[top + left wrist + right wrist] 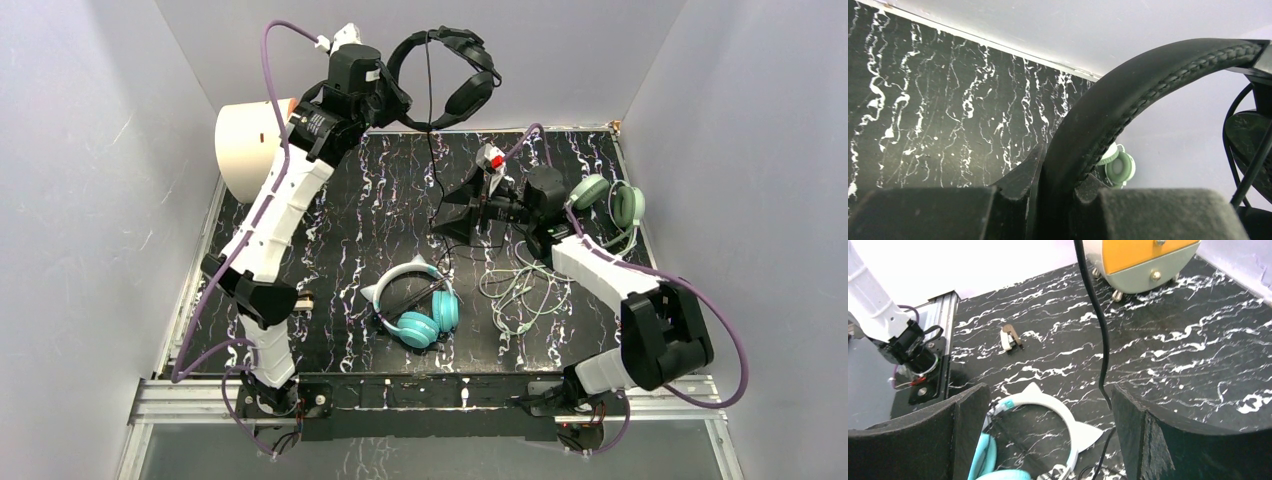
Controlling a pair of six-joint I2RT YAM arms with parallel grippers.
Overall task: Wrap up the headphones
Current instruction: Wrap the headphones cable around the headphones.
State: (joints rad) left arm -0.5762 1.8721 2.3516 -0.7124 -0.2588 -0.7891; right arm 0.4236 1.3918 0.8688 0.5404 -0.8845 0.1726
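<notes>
My left gripper (397, 98) is raised at the back, shut on the padded band of the black headphones (455, 70); the band (1128, 95) fills the gap between the jaws of the left gripper (1055, 182). Its black cable (432, 150) hangs down to the table. My right gripper (455, 215) is open well above the mat; the cable (1100, 340) drops between its fingers, close to the right one. The teal cat-ear headphones (420, 305) lie at front centre, their white band (1048, 407) under the right gripper (1048, 430). The sage-green headphones (610, 200) lie at the right.
A loose pale cable (520, 290) is tangled right of the teal set. A cream, orange-fronted small drawer unit (250, 145) stands at the back left. A small clip (303, 298) lies near the left arm. White walls close in three sides.
</notes>
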